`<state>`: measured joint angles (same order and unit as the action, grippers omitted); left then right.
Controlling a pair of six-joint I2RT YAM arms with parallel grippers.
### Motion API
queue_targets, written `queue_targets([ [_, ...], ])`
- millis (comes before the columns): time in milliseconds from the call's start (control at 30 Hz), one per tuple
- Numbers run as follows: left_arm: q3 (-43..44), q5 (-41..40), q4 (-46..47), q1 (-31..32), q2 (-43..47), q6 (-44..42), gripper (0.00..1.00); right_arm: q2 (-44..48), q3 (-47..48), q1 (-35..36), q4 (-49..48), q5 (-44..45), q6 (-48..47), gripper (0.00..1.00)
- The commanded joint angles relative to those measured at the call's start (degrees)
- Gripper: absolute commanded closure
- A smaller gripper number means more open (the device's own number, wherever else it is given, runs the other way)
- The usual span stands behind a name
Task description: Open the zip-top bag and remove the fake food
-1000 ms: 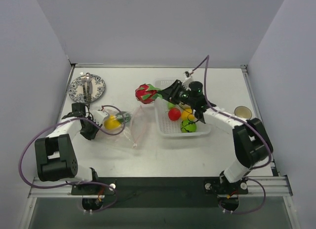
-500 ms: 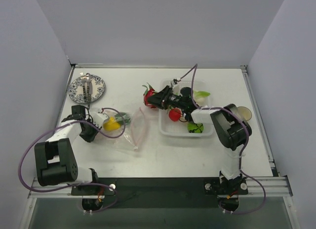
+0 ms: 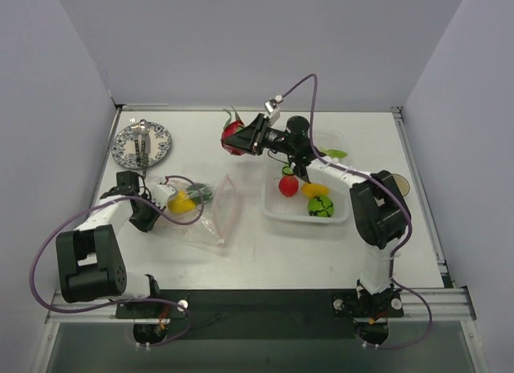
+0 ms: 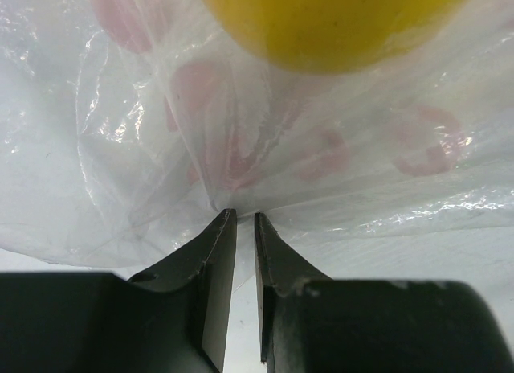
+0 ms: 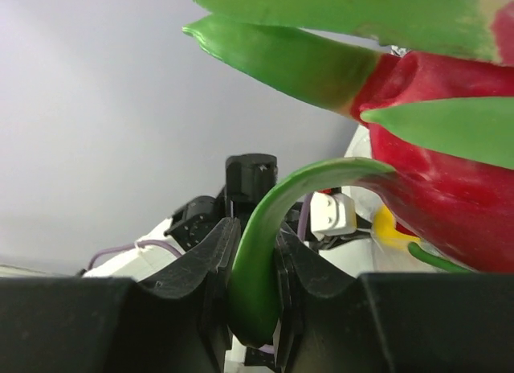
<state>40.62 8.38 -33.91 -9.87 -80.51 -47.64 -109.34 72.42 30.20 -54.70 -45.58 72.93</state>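
Overhead camera peers steeply down from behind the bases (image 3: 152,305), whole table (image 3: 265,252) in frame. Left wrist camera's jammed right against the zip-top bag (image 4: 120,148) at nine o'clock; right wrist camera, at twelve o'clock, looks past the red fruit (image 5: 450,204) toward the left arm (image 3: 104,214). Overhead shares both.

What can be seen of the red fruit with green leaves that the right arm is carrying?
The red fruit is a glossy plastic piece resembling a dragon fruit, with a deep red body and long pointed green leaves. The right tool is shut on one curved leaf, so the body juts out past the fingertips. It appears lifted off the table, to the left of the clear tray. Nothing else visibly touches it.
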Motion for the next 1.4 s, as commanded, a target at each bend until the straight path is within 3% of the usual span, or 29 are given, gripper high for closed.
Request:
queue_targets([
  [0,-3.5,-1.5,-5.3,-0.7,-2.3,-0.4,0.74,6.4,2.1,-0.6,4.1,0.8,-7.4,1.00],
  [167,-3.4,-0.9,-5.5,-0.7,-2.3,-0.4,0.74,15.0,2.4,-1.7,30.4,7.9,-27.5,1.00],
  [267,-2.5,0.0,-6.2,-0.6,-2.5,0.1,0.74,19.7,2.2,-1.9,41.1,13.8,-35.5,1.00],
  [600,0.3,0.9,-9.7,-0.6,-0.6,-0.2,0.74,22.9,-2.8,-4.7,49.9,16.8,-41.0,1.00],
  [800,1.7,2.1,-12.1,-0.7,0.8,0.4,0.73,20.3,-1.6,-5.2,57.0,25.0,-44.7,1.00],
  [867,3.2,3.6,-14.1,-0.6,1.5,0.9,0.62,19.2,-0.5,-5.2,59.6,27.1,-46.3,0.77],
  [900,4.1,4.1,-14.9,-0.6,1.8,1.1,0.60,18.9,-0.2,-5.1,60.5,29.7,-46.6,0.49],
  [967,7.1,6.0,-17.7,-0.6,2.7,1.4,0.54,19.1,0.4,-4.4,62.3,32.0,-48.4,0.28],
  [1000,8.3,6.7,-18.8,-0.6,3.0,1.7,0.51,19.4,1.0,-4.0,62.8,35.4,-48.9,0.00],
  [1167,17.5,10.5,-26.1,-0.5,3.8,2.5,0.44,24.2,2.0,3.9,64.8,53.7,-59.3,0.00],
  [1233,20.3,11.4,-28.0,-0.5,4.2,2.6,0.43,25.7,0.9,11.4,61.9,63.7,-63.8,0.00],
  [1367,25.5,13.7,-31.3,-0.4,4.7,3.5,0.43,29.2,-5.6,15.2,53.0,66.1,-62.5,0.00],
])
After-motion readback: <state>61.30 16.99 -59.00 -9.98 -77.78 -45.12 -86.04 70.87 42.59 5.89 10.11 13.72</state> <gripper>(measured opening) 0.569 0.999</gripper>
